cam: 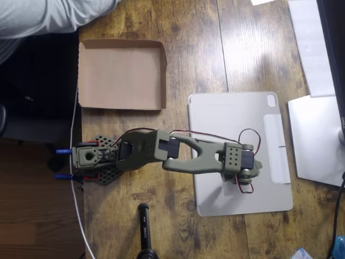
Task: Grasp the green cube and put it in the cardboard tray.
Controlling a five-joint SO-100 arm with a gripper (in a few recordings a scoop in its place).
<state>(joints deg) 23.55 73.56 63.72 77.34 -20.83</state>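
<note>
From my overhead view I look straight down on a dark wooden table (178,32). My olive-green arm (178,154) lies stretched from its base (89,157) at the left edge of the table towards the right. The gripper (252,174) sits at the arm's far right end, over a pale grey slab (237,113) that lies flat on the wood. Red and black wires (249,132) loop around the wrist. The wrist parts cover the fingers from above, so I cannot tell whether the jaws are apart or together, or whether they hold anything.

The tray (121,74) is brown cardboard with low folded walls. It rests on the table at upper left, above the arm's base and well apart from the gripper. Its floor is bare. I cannot make out the cube from this angle; if it is near the gripper, the arm hides it.

A grey sleeve (48,16) of a person shows at the top left corner. A white cable (78,210) runs down the left table edge past the base. A black rod (144,229) stands at the bottom, below the arm. White and grey flat items (315,140) lie along the right edge.
</note>
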